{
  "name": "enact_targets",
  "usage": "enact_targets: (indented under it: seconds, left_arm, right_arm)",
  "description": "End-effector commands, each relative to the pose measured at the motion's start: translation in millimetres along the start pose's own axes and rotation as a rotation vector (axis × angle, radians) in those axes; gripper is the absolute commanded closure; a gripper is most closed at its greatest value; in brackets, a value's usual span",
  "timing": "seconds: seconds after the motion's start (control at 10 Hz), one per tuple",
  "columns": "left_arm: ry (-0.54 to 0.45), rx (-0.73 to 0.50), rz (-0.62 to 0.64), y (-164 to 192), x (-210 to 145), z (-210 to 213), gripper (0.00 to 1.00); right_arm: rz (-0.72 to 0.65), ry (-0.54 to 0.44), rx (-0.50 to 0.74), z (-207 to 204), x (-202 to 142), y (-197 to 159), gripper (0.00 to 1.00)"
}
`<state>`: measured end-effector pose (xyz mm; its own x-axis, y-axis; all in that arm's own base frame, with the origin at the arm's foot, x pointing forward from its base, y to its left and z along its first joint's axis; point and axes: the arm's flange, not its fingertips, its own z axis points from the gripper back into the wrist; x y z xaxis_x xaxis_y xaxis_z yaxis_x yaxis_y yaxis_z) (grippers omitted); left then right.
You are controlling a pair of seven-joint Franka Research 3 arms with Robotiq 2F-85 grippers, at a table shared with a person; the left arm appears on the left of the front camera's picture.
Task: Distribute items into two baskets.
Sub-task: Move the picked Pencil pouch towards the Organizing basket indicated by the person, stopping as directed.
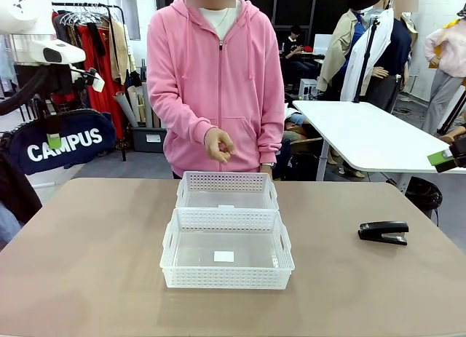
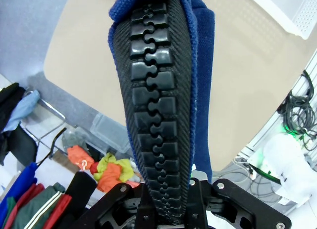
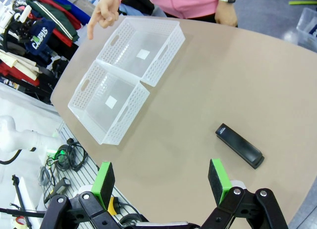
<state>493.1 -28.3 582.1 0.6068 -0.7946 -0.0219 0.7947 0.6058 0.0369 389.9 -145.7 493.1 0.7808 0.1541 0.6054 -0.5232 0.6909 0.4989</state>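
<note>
Across the tan table from a person in a pink hoodie, two white perforated baskets sit end to end at mid-table, both empty: one basket on the robot's side, the other basket touching its far rim. The navy CAMPUS zip pouch hangs in the air off the table's left end, well apart from both baskets, pinched in the left gripper; it looks soft and light, likely to sag, so a hold near its chunky zip seems firmest. The black desk stapler lies flat near the right edge; it appears stiff, smooth and denser, best taken across its narrow sides at mid-length. The right gripper hovers off to its right, green pads spread wide, holding nothing. The person's hand is loosely curled above the farther basket.
</note>
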Motion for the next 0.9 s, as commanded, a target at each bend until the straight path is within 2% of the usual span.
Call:
enact_targets:
  seconds: [0.0, 0.4, 0.8]
  left_arm:
    - [-0.024, 0.012, -0.042, -18.1, -15.2, -7.5, 1.00]
    - [-0.081, 0.012, -0.205, -63.8, -24.2, -23.4, 1.00]
    - [-0.071, 0.028, -0.351, -97.1, -10.4, -33.6, 1.00]
  right_arm:
    - [0.006, -0.010, 0.011, 0.3, 1.4, 0.9, 0.00]
    - [0.006, -0.010, 0.011, 0.3, 1.4, 0.9, 0.00]
    - [0.006, -0.010, 0.011, 0.3, 1.4, 0.9, 0.00]
